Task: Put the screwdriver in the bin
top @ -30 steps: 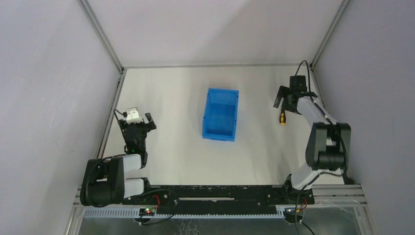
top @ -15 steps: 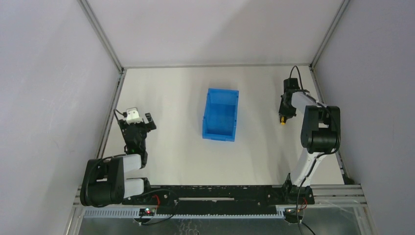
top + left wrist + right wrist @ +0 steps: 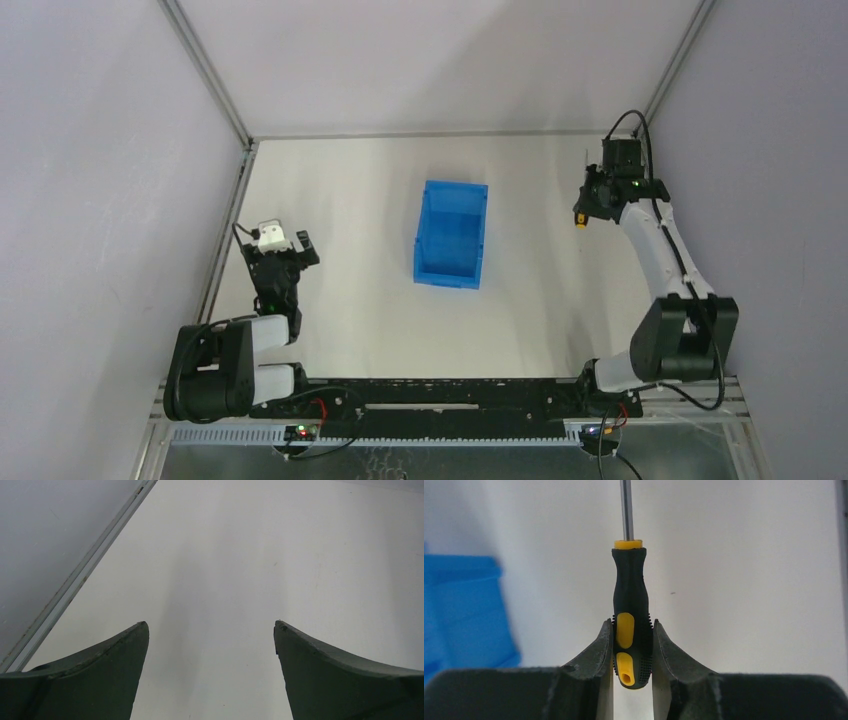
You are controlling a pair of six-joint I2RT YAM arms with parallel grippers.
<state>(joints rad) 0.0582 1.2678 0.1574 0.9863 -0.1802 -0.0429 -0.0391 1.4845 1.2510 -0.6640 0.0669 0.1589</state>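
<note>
The screwdriver [image 3: 631,610] has a black handle with yellow inserts and a thin metal shaft pointing away from the camera. My right gripper [image 3: 632,625] is shut on the handle's butt end, lifted off the table at the far right [image 3: 585,208]. The yellow end of the screwdriver [image 3: 579,221] shows just under the gripper in the top view. The blue bin [image 3: 452,234] stands open-topped in the middle of the table, well to the left of the right gripper; its blurred edge [image 3: 464,610] appears in the right wrist view. My left gripper [image 3: 210,625] is open over bare table, at the near left [image 3: 283,243].
A metal frame rail [image 3: 228,228] runs along the table's left edge beside the left arm, and another rail [image 3: 648,180] runs along the right edge just right of the right gripper. Grey walls enclose the table on three sides.
The right gripper came down on the screwdriver, shut on its handle and has lifted it toward the far right. The left arm has not moved.
</note>
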